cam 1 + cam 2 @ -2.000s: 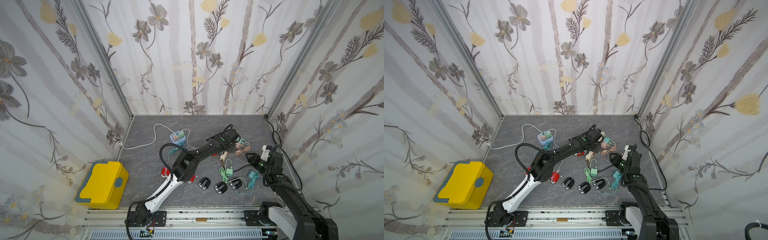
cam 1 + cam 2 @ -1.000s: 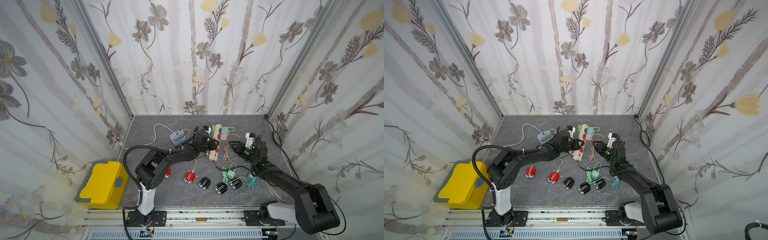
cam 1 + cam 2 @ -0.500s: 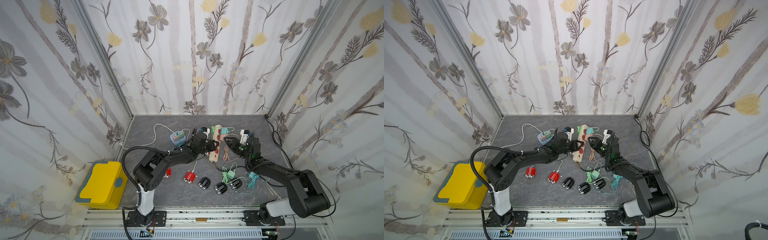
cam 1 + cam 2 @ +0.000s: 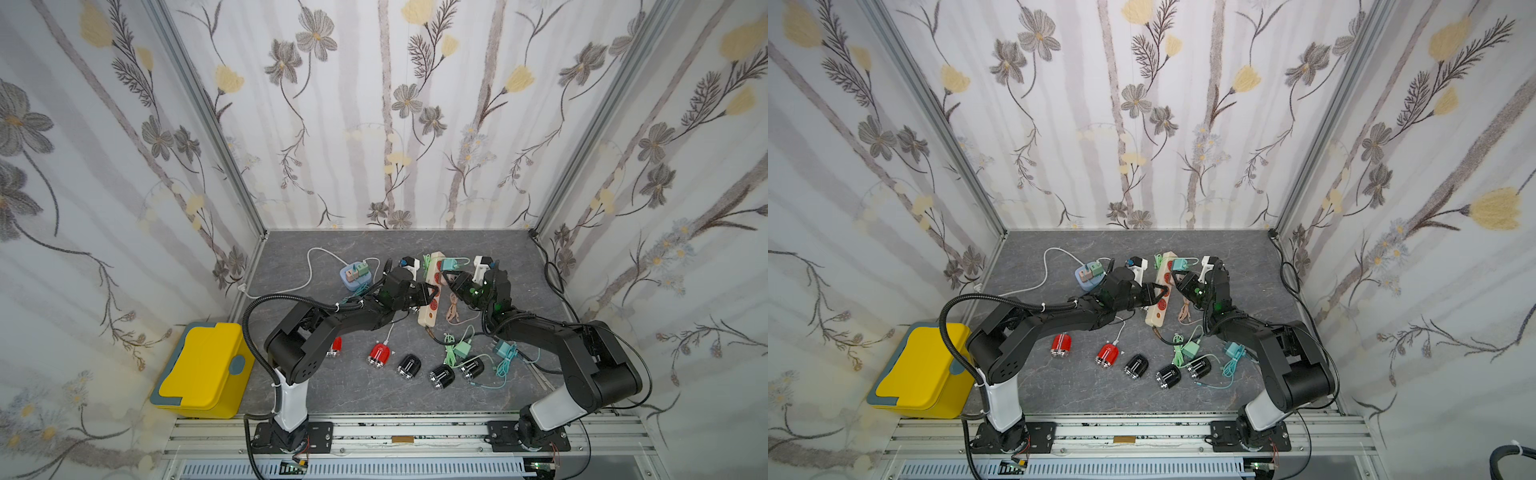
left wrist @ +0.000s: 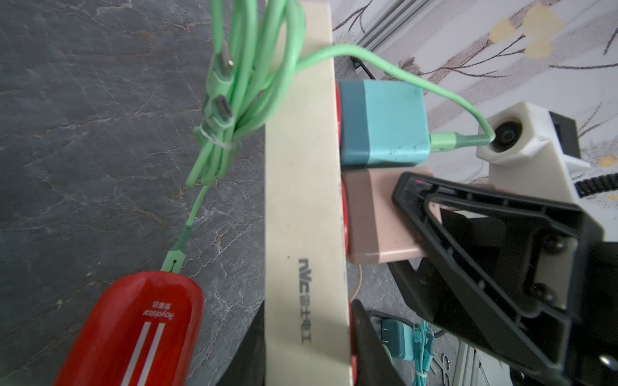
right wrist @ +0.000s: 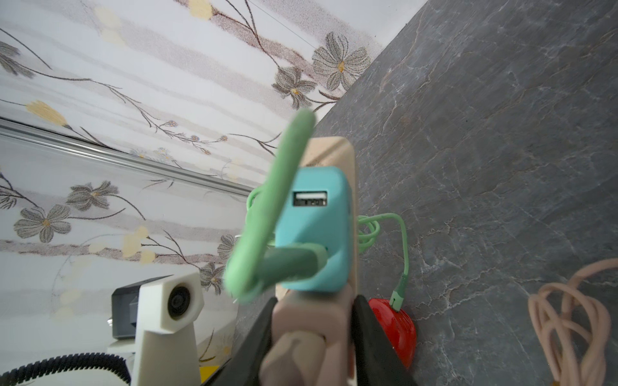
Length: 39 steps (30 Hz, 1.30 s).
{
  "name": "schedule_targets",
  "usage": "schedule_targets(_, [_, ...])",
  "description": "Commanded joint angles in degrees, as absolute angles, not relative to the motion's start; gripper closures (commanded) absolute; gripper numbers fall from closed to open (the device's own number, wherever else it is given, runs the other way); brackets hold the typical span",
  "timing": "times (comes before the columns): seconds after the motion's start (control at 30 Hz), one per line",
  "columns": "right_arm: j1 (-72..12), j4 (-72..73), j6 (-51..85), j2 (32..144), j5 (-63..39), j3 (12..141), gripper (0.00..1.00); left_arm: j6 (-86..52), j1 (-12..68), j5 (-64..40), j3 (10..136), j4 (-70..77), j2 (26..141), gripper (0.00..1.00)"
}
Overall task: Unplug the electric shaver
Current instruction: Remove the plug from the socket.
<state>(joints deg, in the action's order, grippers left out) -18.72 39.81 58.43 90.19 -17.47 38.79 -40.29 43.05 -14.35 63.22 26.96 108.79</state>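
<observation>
A cream power strip [image 4: 430, 305] [image 5: 301, 200] is held up above mid-table, and my left gripper [image 5: 306, 334] [image 4: 422, 289] is shut on its body. A teal plug [image 5: 384, 123] [image 6: 314, 227] and a pink plug [image 5: 374, 217] sit side by side in the strip. My right gripper [image 6: 312, 320] [image 4: 451, 282] is closing on the pink plug, one finger at each side. A red electric shaver [image 5: 133, 334] [image 6: 394, 324] lies beside the strip with a green cable [image 5: 234, 83] in its end. That cable runs in a bundle to the teal plug. My left arm hides this shaver in both top views.
Two more red shavers [image 4: 378, 353] [image 4: 334, 347] and three black ones [image 4: 409, 365] lie near the front. Loose green [image 4: 461, 349] and teal [image 4: 505, 349] adapters and a pink cable coil [image 4: 454, 309] lie to the right. A blue socket cube [image 4: 353, 276] sits back left, a yellow box [image 4: 203, 370] outside left.
My right gripper has moved left to the strip and is closing on the pink plug. My left gripper has kept its hold on the strip.
</observation>
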Motion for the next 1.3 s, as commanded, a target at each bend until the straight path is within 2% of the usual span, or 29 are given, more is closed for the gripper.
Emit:
schedule_targets(0.0, [-18.89, 42.66, 59.96, 90.58, -17.32, 38.99, 0.74, -40.13, 43.24, -15.48, 62.93, 32.72, 107.74, 0.78])
schedule_targets(0.23, [-17.04, 50.72, 63.66, 88.95, -21.26, 35.17, 0.87, -41.87, 42.56, -14.62, 61.43, 33.78, 106.81, 0.78])
schedule_targets(0.53, [-15.51, 71.15, 74.65, 94.6, -28.17, 31.47, 0.91, -41.48, 42.46, -13.13, 61.13, 32.1, 107.13, 0.78])
schedule_targets(0.6, [-15.87, 66.8, 72.96, 94.02, -26.98, 32.04, 0.92, -40.91, 42.63, -12.05, 61.42, 31.0, 106.96, 0.78])
schedule_targets(0.73, [-18.62, 45.07, 62.31, 89.09, -19.8, 37.48, 0.94, -38.59, 43.37, -8.89, 63.2, 26.8, 107.09, 0.79])
schedule_targets(0.97, [-23.5, 22.47, 52.41, 87.1, -8.03, 48.2, 0.94, -36.64, 44.92, -3.27, 66.67, 20.8, 108.7, 0.79])
schedule_targets(1.17, [-27.83, 8.51, 44.88, 87.53, 4.47, 56.4, 0.94, -34.89, 45.97, 0.31, 68.84, 16.88, 109.29, 0.8])
schedule_targets(1.27, [-28.82, 5.43, 43.19, 87.81, 6.79, 58.71, 0.94, -34.71, 45.92, 0.44, 68.95, 16.54, 109.35, 0.79])
